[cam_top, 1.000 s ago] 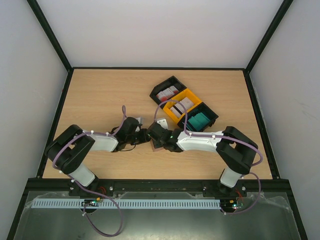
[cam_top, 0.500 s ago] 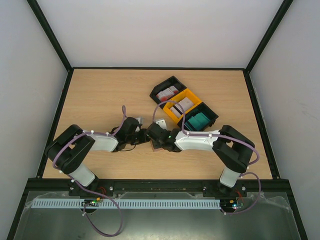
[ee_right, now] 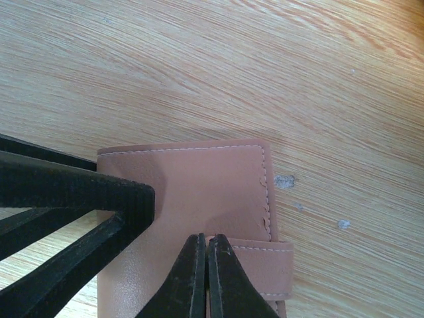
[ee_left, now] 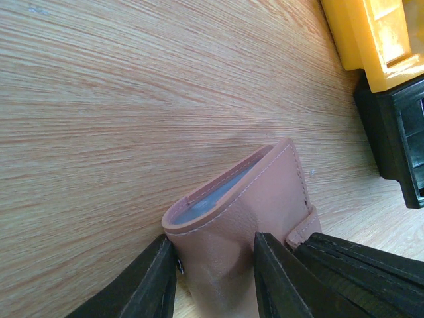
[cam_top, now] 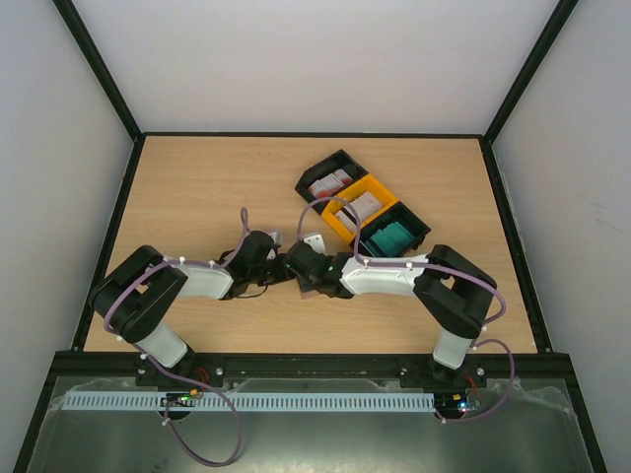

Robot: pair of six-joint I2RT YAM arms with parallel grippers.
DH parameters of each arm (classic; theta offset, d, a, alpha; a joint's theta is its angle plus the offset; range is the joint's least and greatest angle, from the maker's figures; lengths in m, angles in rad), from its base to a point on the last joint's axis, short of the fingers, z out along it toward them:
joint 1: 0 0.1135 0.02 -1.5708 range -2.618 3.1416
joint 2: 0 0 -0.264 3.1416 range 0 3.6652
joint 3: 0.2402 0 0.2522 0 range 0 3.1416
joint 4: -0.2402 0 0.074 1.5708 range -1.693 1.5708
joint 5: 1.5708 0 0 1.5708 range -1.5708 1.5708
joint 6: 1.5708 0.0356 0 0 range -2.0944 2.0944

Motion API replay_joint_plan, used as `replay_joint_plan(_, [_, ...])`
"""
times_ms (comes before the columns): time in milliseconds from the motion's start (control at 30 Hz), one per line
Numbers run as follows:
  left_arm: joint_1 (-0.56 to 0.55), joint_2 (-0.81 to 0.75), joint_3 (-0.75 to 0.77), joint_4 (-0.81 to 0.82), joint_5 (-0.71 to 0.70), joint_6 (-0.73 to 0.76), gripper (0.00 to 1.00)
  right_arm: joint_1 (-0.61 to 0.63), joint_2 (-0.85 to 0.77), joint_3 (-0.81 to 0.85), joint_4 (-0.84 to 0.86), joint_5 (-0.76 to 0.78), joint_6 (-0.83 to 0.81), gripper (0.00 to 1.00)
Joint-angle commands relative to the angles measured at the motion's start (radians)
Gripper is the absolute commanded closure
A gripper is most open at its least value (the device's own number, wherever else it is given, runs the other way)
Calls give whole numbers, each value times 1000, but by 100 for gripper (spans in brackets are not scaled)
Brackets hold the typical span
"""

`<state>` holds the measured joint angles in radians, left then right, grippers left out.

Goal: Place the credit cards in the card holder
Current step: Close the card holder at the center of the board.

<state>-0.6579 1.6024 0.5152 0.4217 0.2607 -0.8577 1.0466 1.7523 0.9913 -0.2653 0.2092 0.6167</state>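
The card holder (ee_left: 238,218), a pinkish-brown leather wallet, is folded shut and stands on its edge on the table, with a grey card edge showing in its top. My left gripper (ee_left: 213,242) is part open around its folded end, one finger on each face. My right gripper (ee_right: 202,238) is shut, its tips at the end of the wallet's closing strap (ee_right: 265,262); I cannot tell whether the strap is pinched. From above, both grippers (cam_top: 296,268) meet over the card holder (cam_top: 309,289), which is mostly hidden. The credit cards lie in trays: red-and-white (cam_top: 330,183), whitish (cam_top: 357,209), teal (cam_top: 392,238).
Three joined trays run diagonally behind the grippers: black (cam_top: 320,168), yellow (cam_top: 340,227), black (cam_top: 419,232). The yellow tray's corner (ee_left: 377,40) and a black one (ee_left: 397,132) show close on the right of the left wrist view. Black frame rails edge the table.
The right arm has shifted a little to the left, bringing its gripper closer over the card holder. The left arm has stayed put.
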Motion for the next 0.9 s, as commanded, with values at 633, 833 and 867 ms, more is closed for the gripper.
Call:
replay_joint_plan(633, [-6,22,-33,-89,-5,5,64,-4,-39,-20,-70,-57,53,98])
replay_joint_plan(833, [-6,22,-36,-87,-5,2,64,-7,-54,-49,-37,-76,81,98])
replay_joint_plan(867, [-6,23,-35,-87,-5,2,64,-7,-61,-54,-33,-75,85,98])
